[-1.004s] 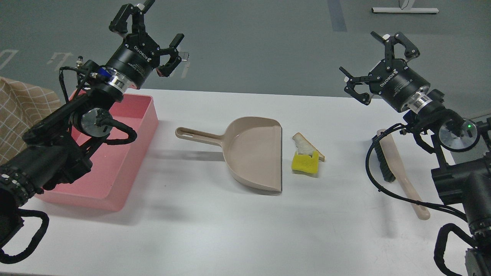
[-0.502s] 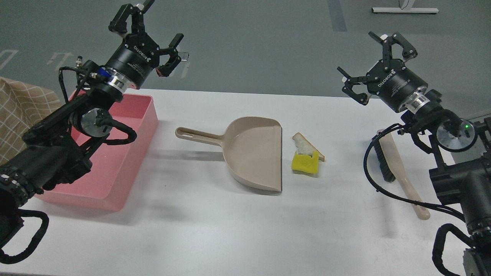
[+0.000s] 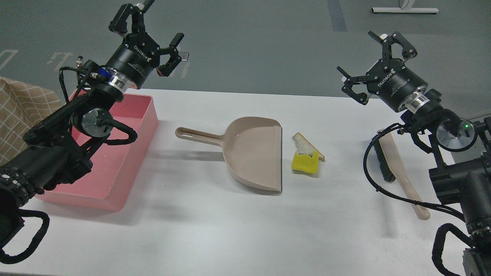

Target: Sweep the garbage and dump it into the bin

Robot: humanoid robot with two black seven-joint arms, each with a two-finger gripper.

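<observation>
A yellow sponge block (image 3: 305, 163) and a white bread wedge with tan crust (image 3: 305, 146) lie together on the white table, just right of the beige dustpan's (image 3: 253, 152) open edge. The dustpan's handle points left. The pink bin (image 3: 126, 153) stands at the left, partly hidden by my left arm. A beige brush with black bristles (image 3: 397, 168) lies at the right. My left gripper (image 3: 151, 36) is open and empty, raised above the bin's far end. My right gripper (image 3: 378, 65) is open and empty, raised above the table's far right, beyond the brush.
A checked tan cloth (image 3: 19, 111) lies at the far left edge. The table's far edge runs just behind both grippers, with grey floor beyond it. Black cables hang from both arms near the table's sides.
My right gripper has moved slightly left. The left arm and all objects on the table have stayed put.
</observation>
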